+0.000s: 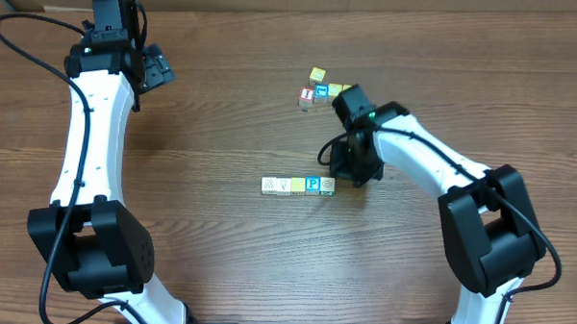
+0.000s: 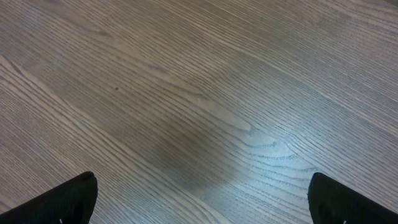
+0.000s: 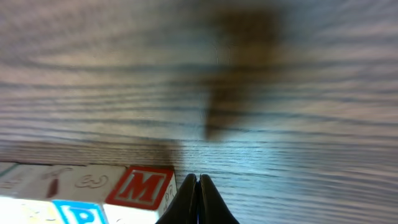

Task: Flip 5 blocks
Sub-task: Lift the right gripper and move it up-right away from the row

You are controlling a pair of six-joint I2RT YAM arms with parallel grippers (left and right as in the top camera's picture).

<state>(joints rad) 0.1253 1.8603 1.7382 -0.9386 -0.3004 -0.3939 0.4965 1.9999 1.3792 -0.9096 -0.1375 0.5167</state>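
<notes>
A red-faced cube (image 1: pixel 306 93) sits among a few other cubes (image 1: pixel 321 89) on the wood-grain table (image 1: pixel 222 131).

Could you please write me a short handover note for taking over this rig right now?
Left hand: open, empty, parked over bare table at the far left.
Right hand: shut, holding nothing, tips low at the right end of the row, beside a red M face.
Things: five blocks lie in one row mid-table, the blue P block second from the right. A cluster of other cubes sits behind the right arm.
Done: the pictures do not show which blocks are flipped.
Left: check each face, probably starting at the right end.
</notes>
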